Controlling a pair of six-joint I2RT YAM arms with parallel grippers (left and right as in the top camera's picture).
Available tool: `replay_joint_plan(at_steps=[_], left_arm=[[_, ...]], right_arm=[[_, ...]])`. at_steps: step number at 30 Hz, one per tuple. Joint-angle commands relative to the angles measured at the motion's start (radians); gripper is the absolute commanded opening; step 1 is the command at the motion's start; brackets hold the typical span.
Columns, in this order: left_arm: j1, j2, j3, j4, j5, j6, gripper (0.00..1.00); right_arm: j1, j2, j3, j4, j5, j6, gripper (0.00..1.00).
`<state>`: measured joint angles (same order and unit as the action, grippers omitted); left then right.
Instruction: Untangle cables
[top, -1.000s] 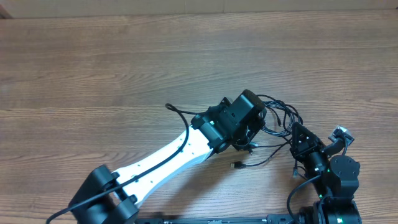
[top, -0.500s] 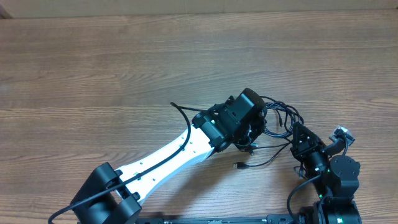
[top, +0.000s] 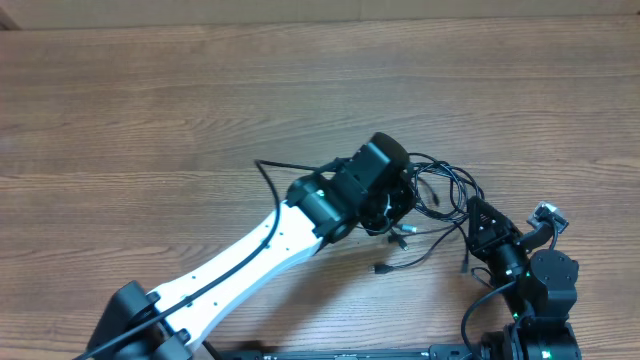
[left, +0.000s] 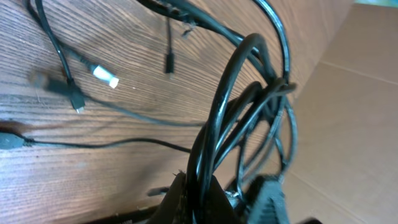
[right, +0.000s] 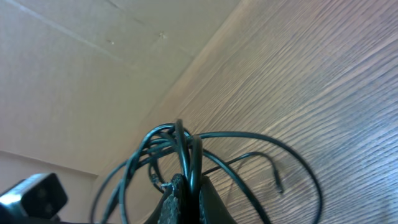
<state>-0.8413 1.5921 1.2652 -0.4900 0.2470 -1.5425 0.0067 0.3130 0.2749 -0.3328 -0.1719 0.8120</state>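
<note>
Several thin black cables (top: 440, 190) hang knotted in one loose tangle at about three o'clock above the wooden counter (top: 150, 120), their plug ends (top: 382, 267) trailing toward seven o'clock. We see the left hand (top: 393, 208) clamped shut on a bunch of loops at the tangle's nine o'clock side. The right hand (top: 478, 222), at the tangle's five o'clock, is pinched shut on a strand or two. Both wrist views show cords pinned between the fingers (left: 267, 196). We judge the step in hand to be the pull-apart: both grips are made and the knot is not yet opened. The next move, as we read it, calls for drawing the hands apart, left toward nine o'clock and right toward four. It should go slowly enough that the loops slip free rather than cinch tighter.
</note>
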Motion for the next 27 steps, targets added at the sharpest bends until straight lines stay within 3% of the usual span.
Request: replay_joint_plan(at_steps=[1,7,18,27], left_arm=[[0.035,-0.071,0.015,-0.005,0.04,0.025,0.04],[0.072,-0.082,0.015,-0.003,0.156,0.024,0.04],[0.19,-0.082,0.015,0.048,0.507,0.017,0.04],[0.236,-0.081,0.015,0.05,0.627,0.016,0.04]], right_arm=[[-0.002,-0.009,0.013,0.0,0.026,-0.01,0.04],[-0.002,-0.009,0.013,0.0,0.026,-0.01,0.04],[-0.002,-0.009,0.013,0.0,0.026,-0.01,0.04],[-0.002,-0.009,0.013,0.0,0.026,-0.011,0.04]])
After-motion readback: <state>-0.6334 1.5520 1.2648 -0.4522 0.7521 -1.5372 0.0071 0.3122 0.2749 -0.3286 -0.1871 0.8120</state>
